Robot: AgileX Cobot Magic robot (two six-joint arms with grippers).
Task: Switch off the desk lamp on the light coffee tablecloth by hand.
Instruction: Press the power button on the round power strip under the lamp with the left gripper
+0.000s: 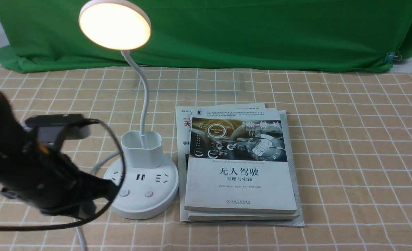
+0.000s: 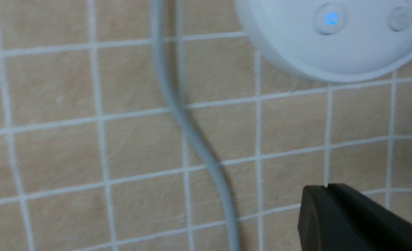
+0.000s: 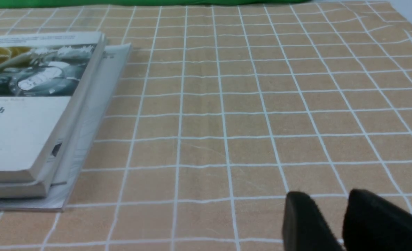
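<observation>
The white desk lamp (image 1: pixel 115 24) is lit and stands on the light coffee tablecloth (image 1: pixel 348 139), with its pen cup (image 1: pixel 142 148) on a round base (image 1: pixel 157 204). The base has two buttons; the left button (image 1: pixel 124 192) glows blue and also shows in the left wrist view (image 2: pixel 331 18). My left gripper (image 1: pixel 112 190) is shut and empty, and it hovers just left of that button, a little short of the base (image 2: pixel 326 187). The white cord (image 2: pixel 192 132) runs beside it. My right gripper (image 3: pixel 326 198) hovers well above bare cloth with its jaws slightly apart and empty.
A stack of books (image 1: pixel 240 167) lies right against the lamp base on its right side and also shows in the right wrist view (image 3: pixel 35 111). A green backdrop cloth (image 1: pixel 261 31) hangs at the back. The left arm's black cable (image 1: pixel 118 150) loops in front of the base.
</observation>
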